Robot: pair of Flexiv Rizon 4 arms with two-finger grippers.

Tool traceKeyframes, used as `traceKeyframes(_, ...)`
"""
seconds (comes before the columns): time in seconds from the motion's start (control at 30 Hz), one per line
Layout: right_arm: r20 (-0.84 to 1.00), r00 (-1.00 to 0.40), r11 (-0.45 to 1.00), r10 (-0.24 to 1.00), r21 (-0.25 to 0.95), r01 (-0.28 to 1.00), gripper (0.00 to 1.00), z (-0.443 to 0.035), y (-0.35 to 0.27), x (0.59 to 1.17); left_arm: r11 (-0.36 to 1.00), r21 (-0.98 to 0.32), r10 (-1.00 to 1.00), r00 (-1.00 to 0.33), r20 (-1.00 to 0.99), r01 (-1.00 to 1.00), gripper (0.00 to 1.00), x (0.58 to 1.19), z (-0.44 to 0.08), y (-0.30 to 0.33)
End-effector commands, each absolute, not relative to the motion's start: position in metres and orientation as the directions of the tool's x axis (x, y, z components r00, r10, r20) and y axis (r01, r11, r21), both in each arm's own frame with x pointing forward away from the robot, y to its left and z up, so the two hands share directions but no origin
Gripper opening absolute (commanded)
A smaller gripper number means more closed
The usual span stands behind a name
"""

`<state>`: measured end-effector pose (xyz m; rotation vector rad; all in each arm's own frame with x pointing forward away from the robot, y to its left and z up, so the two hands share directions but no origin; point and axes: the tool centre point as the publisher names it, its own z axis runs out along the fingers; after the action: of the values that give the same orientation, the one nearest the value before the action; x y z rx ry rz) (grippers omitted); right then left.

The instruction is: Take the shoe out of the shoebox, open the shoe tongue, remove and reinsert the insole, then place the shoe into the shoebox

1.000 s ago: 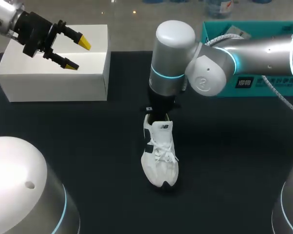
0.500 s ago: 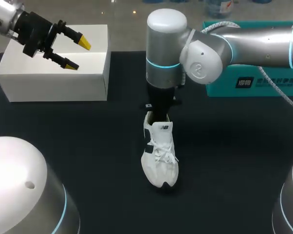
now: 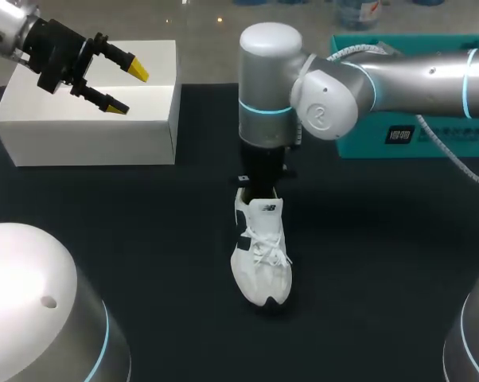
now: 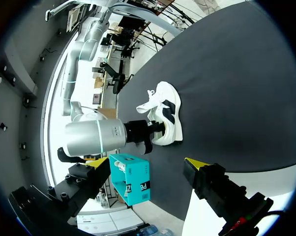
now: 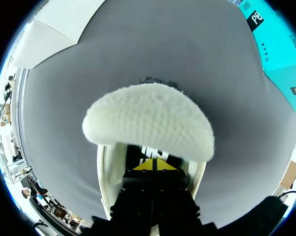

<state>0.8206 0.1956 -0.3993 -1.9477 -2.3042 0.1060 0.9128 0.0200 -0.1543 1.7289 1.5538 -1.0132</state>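
A white shoe (image 3: 262, 255) with a black side stripe stands upright mid-table, toe toward me. My right gripper (image 3: 259, 189) comes down into its heel opening. In the right wrist view the right gripper (image 5: 154, 165) has its yellow tips pressed together, shut, inside the shoe, just above the dark insole (image 5: 150, 153). The white heel collar (image 5: 148, 120) rises ahead of them. I cannot tell whether anything is pinched. My left gripper (image 3: 130, 89) hangs open over the white box at the back left, holding nothing. The teal shoebox (image 3: 414, 135) sits at the back right.
A white box (image 3: 88, 119) stands at the back left under my left gripper. My right arm's thick forearm (image 3: 399, 79) spans across in front of the teal shoebox. Black tabletop (image 3: 383, 263) lies on both sides of the shoe.
My right arm's wrist housing has swung a little to the left above the shoe. The shoe and the left arm have stayed put.
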Motion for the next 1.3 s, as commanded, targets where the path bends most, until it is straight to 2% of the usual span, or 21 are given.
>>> traceKeyframes(0.03, 0.027, -0.166, 0.168, 0.986, -0.158, 0.973, 0.00, -0.379, 0.198, 0.820, -0.139, -0.058, 0.535, 0.026, -0.844, 0.989, 1.00, 0.913, -0.154, 0.020)
traceKeyframes(0.33, 0.065, -0.155, 0.168, 0.986, -0.292, 0.942, 0.00, -0.355, 0.201, 0.812, -0.139, -0.058, 0.535, 0.026, -0.844, 0.989, 1.00, 0.913, -0.154, 0.020)
traceKeyframes(0.83, 0.006, -0.168, 0.159, 0.986, -0.366, 0.917, 0.00, -0.357, 0.203, 0.798, -0.139, -0.058, 0.535, 0.026, -0.844, 0.989, 1.00, 0.913, -0.154, 0.020)
traceKeyframes(0.87, 0.006, -0.168, 0.158, 0.986, -0.365, 0.918, 0.23, -0.357, 0.203, 0.798, -0.139, -0.058, 0.535, 0.026, -0.844, 0.989, 1.00, 0.913, -0.154, 0.020)
traceKeyframes(0.9, 0.007, -0.166, 0.157, 0.986, -0.365, 0.918, 0.58, -0.356, 0.203, 0.798, -0.139, -0.058, 0.535, 0.026, -0.844, 0.989, 1.00, 0.913, -0.154, 0.020)
traceKeyframes(0.97, 0.007, -0.163, 0.154, 0.987, -0.366, 0.918, 0.93, -0.354, 0.203, 0.797, -0.139, -0.058, 0.535, 0.026, -0.844, 0.989, 1.00, 0.913, -0.154, 0.020)
traceKeyframes(1.0, 0.003, -0.160, 0.150, 0.987, -0.365, 0.919, 1.00, -0.353, 0.202, 0.796, -0.139, -0.058, 0.535, 0.026, -0.844, 0.989, 1.00, 0.913, -0.154, 0.020)
traceKeyframes(1.3, -0.002, -0.155, 0.144, 0.988, -0.361, 0.921, 1.00, -0.348, 0.203, 0.791, -0.139, -0.058, 0.535, 0.026, -0.844, 0.989, 1.00, 0.913, -0.154, 0.020)
